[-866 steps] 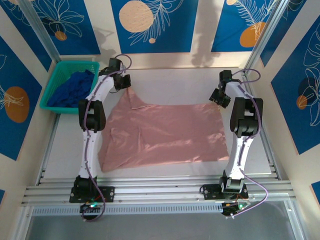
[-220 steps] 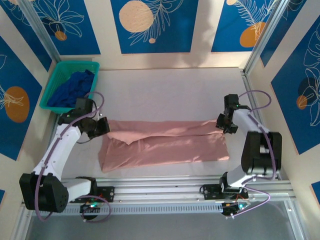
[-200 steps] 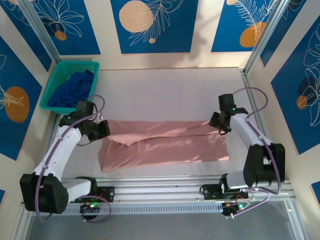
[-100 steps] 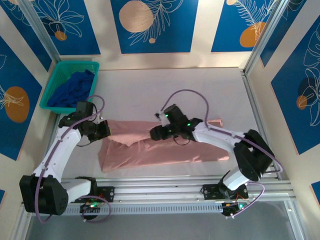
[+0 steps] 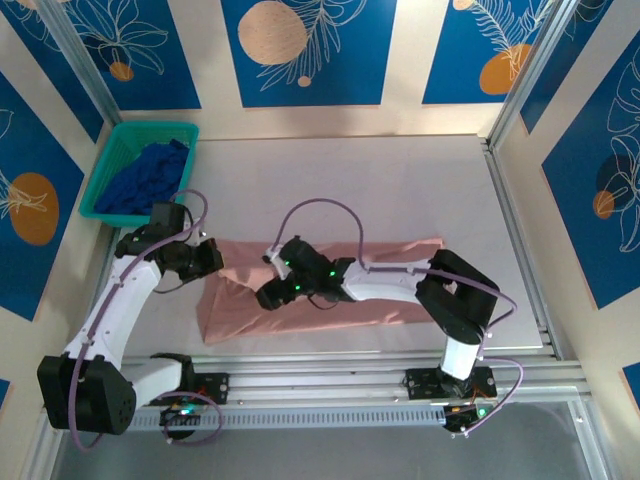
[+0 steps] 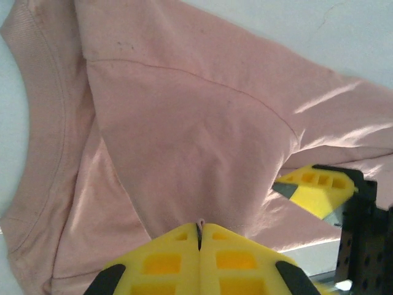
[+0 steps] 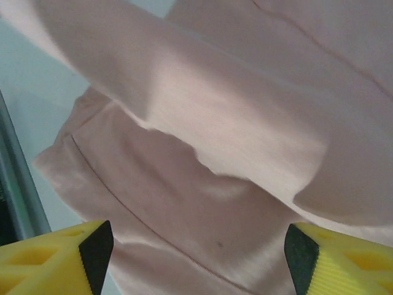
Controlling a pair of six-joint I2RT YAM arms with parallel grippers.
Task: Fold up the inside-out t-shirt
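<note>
mid-fold: t-shirt [image 5: 240, 305] doubled into a long band across the near counter [image 5: 350, 190]. poised over its left half, right gripper [image 5: 272, 296], jaws wide apart, nothing held. just beyond, left gripper [image 5: 207, 257], jaws clamped on the far-left edge. next, likely: pinch one end and carry it across. far left, dark blue garment [image 5: 140, 180] in basket [image 5: 150, 127].

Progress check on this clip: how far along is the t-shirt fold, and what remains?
Done: the t-shirt lies as a long band across the table, so a lengthwise fold looks made. In hand: the left gripper is shut on fabric at its collar end; the right gripper hangs open above the band. Left: folding the band crosswise into a compact stack.
</note>
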